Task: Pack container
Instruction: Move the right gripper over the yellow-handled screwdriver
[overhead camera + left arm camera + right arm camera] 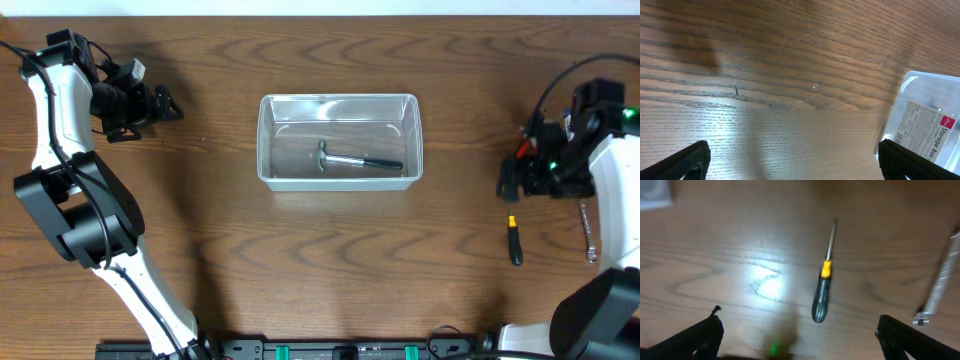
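- Mid-table, my container [340, 98] holds one hammer [355, 160] — packing has begun.
- By the table's right edge, a screwdriver [514, 240] and a metal tool [590, 232] remain unpacked.
- My left hand [792, 152] and right hand [799, 325] gape apart — empty.

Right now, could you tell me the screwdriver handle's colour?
Screwdriver: black, yellow collar; clearest in right wrist view.
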Tool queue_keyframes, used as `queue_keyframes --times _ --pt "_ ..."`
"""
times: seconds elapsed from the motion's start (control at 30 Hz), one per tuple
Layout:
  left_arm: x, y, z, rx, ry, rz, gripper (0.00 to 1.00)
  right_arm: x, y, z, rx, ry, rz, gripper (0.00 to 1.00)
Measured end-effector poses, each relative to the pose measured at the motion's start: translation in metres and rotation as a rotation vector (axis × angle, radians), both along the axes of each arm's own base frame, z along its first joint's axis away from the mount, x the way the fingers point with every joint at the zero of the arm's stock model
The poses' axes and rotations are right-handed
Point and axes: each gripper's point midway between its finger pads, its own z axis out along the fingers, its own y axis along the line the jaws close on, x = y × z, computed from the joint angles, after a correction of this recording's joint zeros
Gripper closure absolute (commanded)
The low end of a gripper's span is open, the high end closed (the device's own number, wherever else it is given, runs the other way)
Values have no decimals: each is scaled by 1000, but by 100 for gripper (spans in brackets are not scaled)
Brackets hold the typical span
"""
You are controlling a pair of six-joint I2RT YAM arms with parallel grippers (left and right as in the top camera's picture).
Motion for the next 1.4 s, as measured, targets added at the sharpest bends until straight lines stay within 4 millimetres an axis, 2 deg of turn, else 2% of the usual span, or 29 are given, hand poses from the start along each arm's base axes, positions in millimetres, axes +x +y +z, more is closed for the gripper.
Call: queue_keyframes --times 0.47,0.77,1.0,1.4 --pt "0 0 0 0 0 0 2 -20 -15 -44 -44 65 -78 1" --pt "0 0 0 0 0 0 2 -5 -26 -45 -96 6 -107 1" --pt "0 0 0 0 0 0 2 -7 -27 -48 -98 19 -133 1" --pt "0 0 0 0 0 0 2 -14 -22 -88 -46 164 -156 1"
